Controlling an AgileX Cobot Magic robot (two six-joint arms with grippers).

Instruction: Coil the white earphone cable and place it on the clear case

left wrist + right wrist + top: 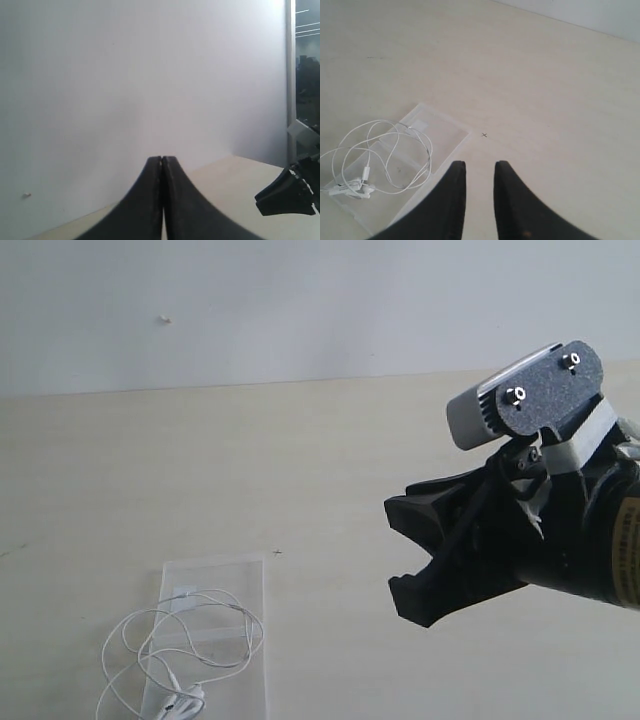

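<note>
The white earphone cable (pixel 180 652) lies in loose loops on the clear case (pixel 240 575), low on the left of the exterior view, part of one loop hanging past the case's left edge. The right wrist view shows the cable (pixel 367 172) with its earbuds (pixel 350 189) together on the case (pixel 445 131). My right gripper (pixel 392 550) hangs raised to the right of the case, open and empty (pixel 479 165). My left gripper (pixel 162 159) is shut on nothing, faces the white wall, and is out of the exterior view.
The pale tabletop (pixel 330 470) runs back to a white wall (pixel 300 300). A small dark cross mark (pixel 484 135) sits on the table just beyond the case. The right gripper (pixel 285 195) shows at the edge of the left wrist view.
</note>
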